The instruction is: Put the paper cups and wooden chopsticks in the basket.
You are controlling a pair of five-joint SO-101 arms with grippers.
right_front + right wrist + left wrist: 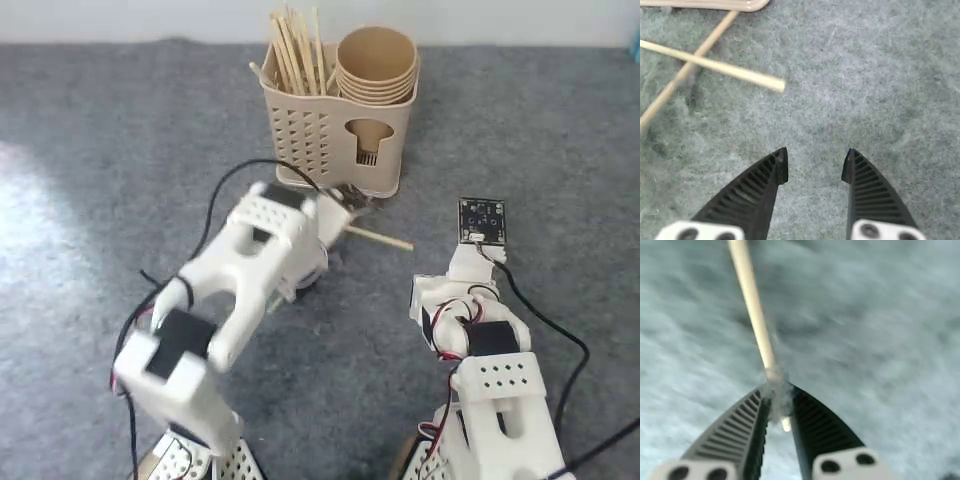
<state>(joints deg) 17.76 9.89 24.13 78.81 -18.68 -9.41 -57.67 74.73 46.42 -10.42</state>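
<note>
The beige basket (pixel 335 140) stands at the back of the table, with several wooden chopsticks (pixel 295 50) in one compartment and stacked paper cups (pixel 377 65) in the other. My left gripper (pixel 777 397) is shut on a wooden chopstick (pixel 754 310) just above the grey carpet. From above, the left gripper (pixel 335 225) sits right in front of the basket, and a chopstick (pixel 382 238) juts out of it to the right. My right gripper (pixel 816 160) is open over bare carpet, a short way from two crossed chopsticks (pixel 715 67).
Grey carpet (pixel 560 150) covers the whole table. The basket's bottom edge (pixel 705 5) lies just past the crossed chopsticks in the right wrist view. The right arm (pixel 480 340) stands at the front right, with bare carpet on both sides of the basket.
</note>
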